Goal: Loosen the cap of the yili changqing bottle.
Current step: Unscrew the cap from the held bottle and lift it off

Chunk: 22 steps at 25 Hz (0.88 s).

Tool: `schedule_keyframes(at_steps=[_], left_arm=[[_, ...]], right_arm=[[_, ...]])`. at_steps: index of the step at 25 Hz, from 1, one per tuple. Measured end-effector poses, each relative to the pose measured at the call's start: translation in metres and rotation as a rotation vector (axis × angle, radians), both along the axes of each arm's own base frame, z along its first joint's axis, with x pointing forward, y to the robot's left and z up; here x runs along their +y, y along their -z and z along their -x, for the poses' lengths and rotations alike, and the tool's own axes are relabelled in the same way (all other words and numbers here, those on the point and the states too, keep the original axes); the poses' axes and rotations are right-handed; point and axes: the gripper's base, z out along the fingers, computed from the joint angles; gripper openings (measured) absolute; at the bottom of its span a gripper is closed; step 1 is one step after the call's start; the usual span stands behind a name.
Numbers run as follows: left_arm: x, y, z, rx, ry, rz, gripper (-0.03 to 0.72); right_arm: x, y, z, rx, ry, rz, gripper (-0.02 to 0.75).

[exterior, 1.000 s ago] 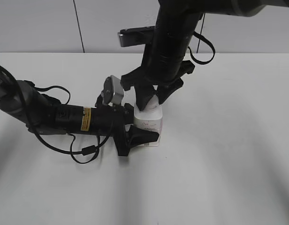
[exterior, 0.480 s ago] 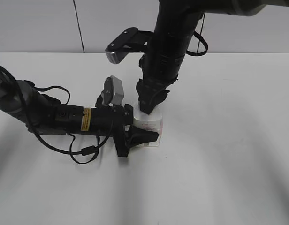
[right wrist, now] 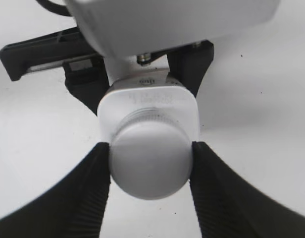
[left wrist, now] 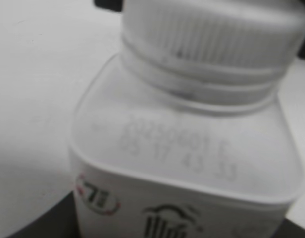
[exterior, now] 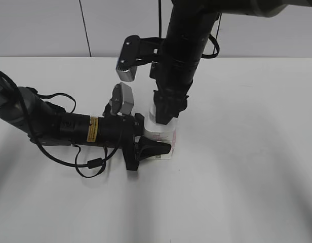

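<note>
- Left pincer (exterior: 152, 147) lies low along the bench (exterior: 247, 177), pinching the yili changqing bottle (exterior: 163, 137) body.
- Bottle stands upright mid-bench, nearer the far edge.
- Right pincer (right wrist: 150, 148) reaches down from above, pinching the cap (right wrist: 150, 166).
- Bare bench spreads rightward.

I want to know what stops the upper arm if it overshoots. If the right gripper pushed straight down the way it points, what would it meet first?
The cap, already clamped between the right gripper's fingers, then the yili changqing bottle beneath, which the left gripper holds at its body.
</note>
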Motion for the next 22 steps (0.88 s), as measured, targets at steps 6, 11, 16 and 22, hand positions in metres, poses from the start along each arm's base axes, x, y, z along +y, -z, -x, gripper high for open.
schedule_keyframes(at_steps=[6, 11, 16, 22], left_arm=[[0.0, 0.0, 0.0002, -0.001, 0.003, 0.0, 0.379], [0.0, -0.0001, 0.0002, -0.001, 0.003, 0.001, 0.377], [-0.0001, -0.0001, 0.0005, -0.001, 0.006, 0.001, 0.377], [0.0, 0.0, 0.0005, -0.001, 0.007, 0.0, 0.377]], right_arm=[[-0.0001, 0.0, 0.0001, -0.01, -0.048, 0.003, 0.395], [-0.0002, 0.0001, 0.0004, -0.007, -0.05, 0.004, 0.395], [-0.0004, 0.0001, 0.0007, -0.004, -0.051, 0.006, 0.395], [-0.0004, 0.0001, 0.0007, -0.004, -0.051, 0.006, 0.398]])
